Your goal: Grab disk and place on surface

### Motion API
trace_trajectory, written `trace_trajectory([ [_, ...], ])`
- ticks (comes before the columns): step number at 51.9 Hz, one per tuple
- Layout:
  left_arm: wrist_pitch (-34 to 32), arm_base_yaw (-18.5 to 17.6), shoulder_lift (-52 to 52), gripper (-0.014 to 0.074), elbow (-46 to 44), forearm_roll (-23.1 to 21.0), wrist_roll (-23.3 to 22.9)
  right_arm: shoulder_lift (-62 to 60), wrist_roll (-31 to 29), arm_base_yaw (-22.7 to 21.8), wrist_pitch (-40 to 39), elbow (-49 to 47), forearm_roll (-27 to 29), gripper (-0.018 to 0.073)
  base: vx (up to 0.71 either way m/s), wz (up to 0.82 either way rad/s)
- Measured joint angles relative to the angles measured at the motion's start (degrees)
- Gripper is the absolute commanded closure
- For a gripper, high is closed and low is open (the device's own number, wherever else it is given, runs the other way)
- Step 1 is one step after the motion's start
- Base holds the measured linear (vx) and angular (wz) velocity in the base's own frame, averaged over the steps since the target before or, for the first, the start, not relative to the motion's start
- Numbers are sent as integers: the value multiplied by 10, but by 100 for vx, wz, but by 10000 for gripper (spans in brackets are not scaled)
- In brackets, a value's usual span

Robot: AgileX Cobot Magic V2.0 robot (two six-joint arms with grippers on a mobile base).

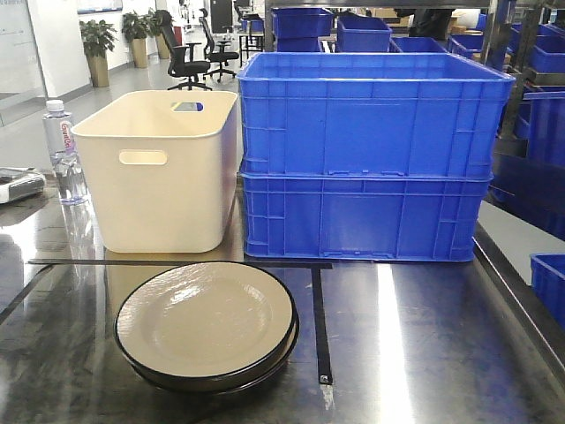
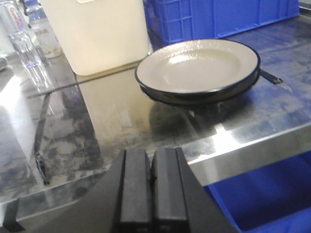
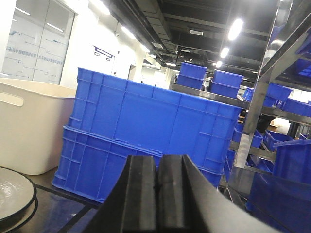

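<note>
The disk (image 1: 205, 322) is a cream plate with a black rim, stacked on a second dark-rimmed plate on the glossy surface (image 1: 424, 344) near its front. The left wrist view shows the disk (image 2: 197, 68) beyond and to the right of my left gripper (image 2: 151, 158), which is shut and empty, hanging over the surface's (image 2: 112, 121) front edge. My right gripper (image 3: 157, 162) is shut with nothing in it, right of the disk (image 3: 14, 196) and facing the blue crates. Neither gripper appears in the front view.
A cream bin (image 1: 163, 168) and two stacked blue crates (image 1: 371, 159) stand right behind the plates. A water bottle (image 1: 64, 150) and a grey device (image 1: 18, 184) sit at the far left. Black tape lines (image 1: 320, 318) cross the tabletop. Another blue crate (image 1: 549, 283) lies off the right edge.
</note>
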Motion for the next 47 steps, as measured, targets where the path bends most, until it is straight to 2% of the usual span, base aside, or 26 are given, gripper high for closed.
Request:
trace_trajectory([
  [31,10,0,0,598,1,1,0,0,0,0,-1,8,0,568,0,0],
  [34,10,0,1,598,1,15,0,0,0,0,-1,8,0,568,0,0],
  [41,0,0,1,598,2,90,-6,0,0,0,-1,8,0,568,0,0],
  [47,-57,0,-12,598,32,120,-50,0,0,0,-1,8,0,568,0,0],
])
